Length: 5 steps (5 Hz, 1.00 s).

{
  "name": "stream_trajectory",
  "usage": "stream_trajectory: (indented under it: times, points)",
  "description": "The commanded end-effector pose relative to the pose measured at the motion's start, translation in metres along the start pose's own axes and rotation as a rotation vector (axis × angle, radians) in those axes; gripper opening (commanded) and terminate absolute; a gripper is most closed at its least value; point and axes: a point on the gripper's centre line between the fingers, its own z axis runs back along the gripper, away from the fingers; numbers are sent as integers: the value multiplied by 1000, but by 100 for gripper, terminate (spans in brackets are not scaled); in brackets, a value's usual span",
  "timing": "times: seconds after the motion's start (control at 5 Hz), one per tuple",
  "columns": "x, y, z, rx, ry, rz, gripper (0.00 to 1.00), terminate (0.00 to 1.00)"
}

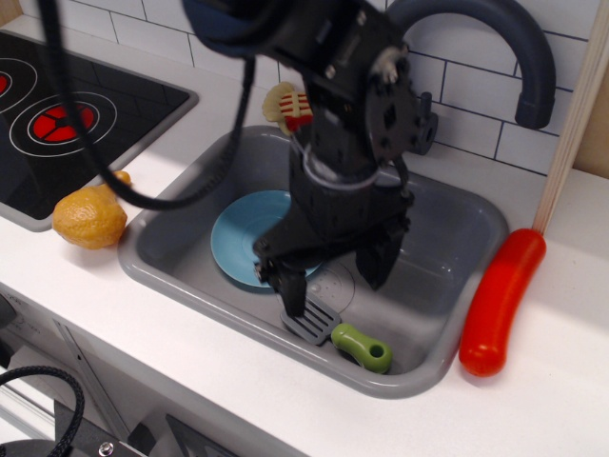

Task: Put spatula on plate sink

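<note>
A single camera looks down at an angle from the near side of the tabletop (pixel 561 400), facing the tiled back wall (pixel 466 105). It sits fairly close, with the sink (pixel 447 238) near the middle, the stove (pixel 67 114) cut off at far left and the tap (pixel 514 48) at top right.

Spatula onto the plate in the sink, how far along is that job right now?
Nothing is done yet: the spatula lies on the sink floor, beside the plate, not on it. In hand: the gripper is low over the grey blade, jaws open, one finger at the blade's edge. Left: close on it, lift, and set it on the plate.
</note>
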Motion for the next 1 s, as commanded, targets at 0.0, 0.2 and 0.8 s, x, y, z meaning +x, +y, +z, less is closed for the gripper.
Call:
stream_trajectory:
  times: [0.0, 0.2, 0.8]
  points:
    - [-12, -6, -12, -40, 30, 108, 100, 0]
    - [-20, -9, -23, -34, 28, 149, 100, 0]
    - [-29, -17, -49, -79, 57, 141, 100, 0]
